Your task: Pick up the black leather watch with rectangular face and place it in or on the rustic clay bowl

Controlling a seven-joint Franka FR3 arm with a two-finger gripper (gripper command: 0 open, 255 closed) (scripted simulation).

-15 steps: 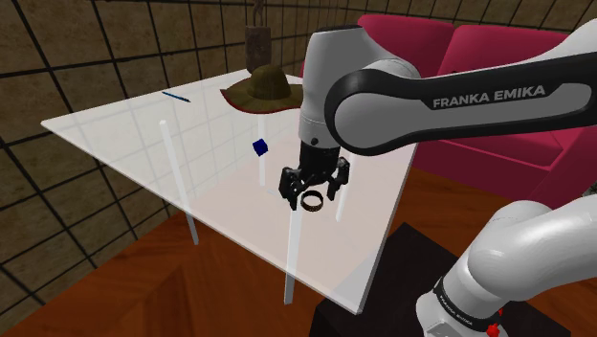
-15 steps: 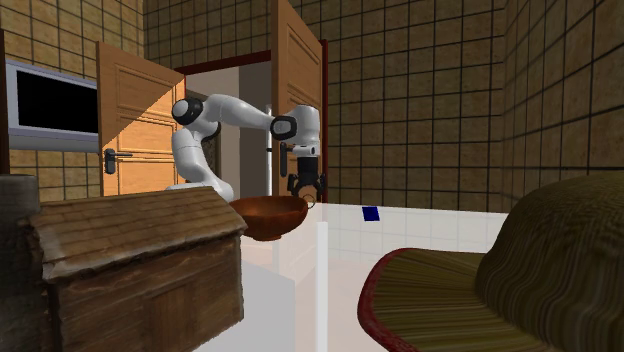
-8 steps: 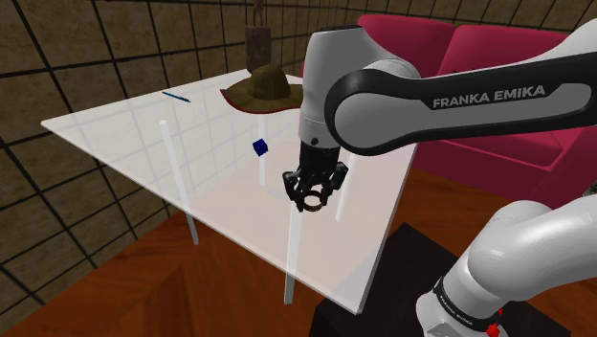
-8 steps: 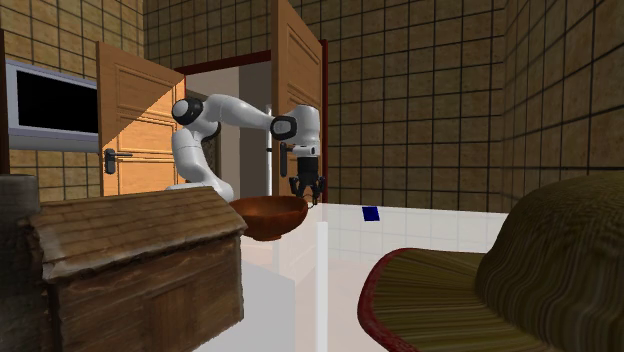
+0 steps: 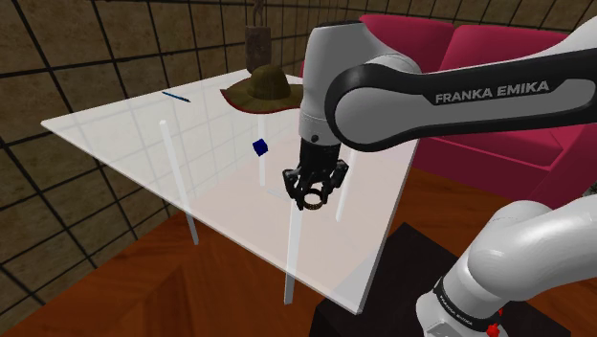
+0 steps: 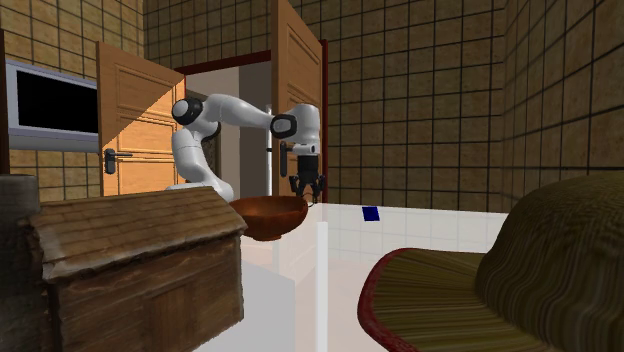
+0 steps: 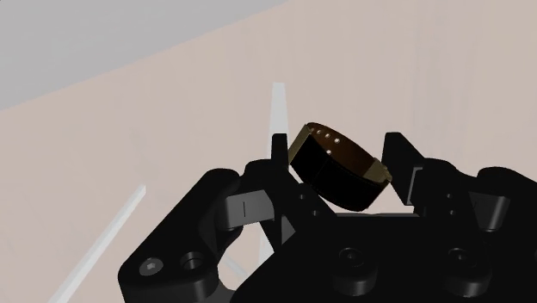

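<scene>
Shoulder view: gripper [image 5: 314,191] hangs from the white arm, pointing down over the pale, see-through table [image 5: 115,134], near the edge on the stand's side. Jaws are closed on the watch [image 5: 311,201], a dark ring between the fingertips; whether it touches the tabletop or is just clear of it cannot be told. A blue cube [image 5: 259,146] lies toward the table's middle, apart from the gripper. A brown hat [image 5: 263,88] sits at the far edge, with a red sofa [image 5: 478,77] beyond. Second exterior view: gripper [image 6: 308,193] stands at the table's far edge, just beside the rim of the brown bowl [image 6: 268,215] on that view's right. The hat [image 6: 500,280] and a wooden box [image 6: 140,260] occupy the near edge. Wrist view: watch [image 7: 340,168], a dark band with small pale studs, is tilted and clamped between the two black fingers [image 7: 277,159] above the pale tabletop.
</scene>
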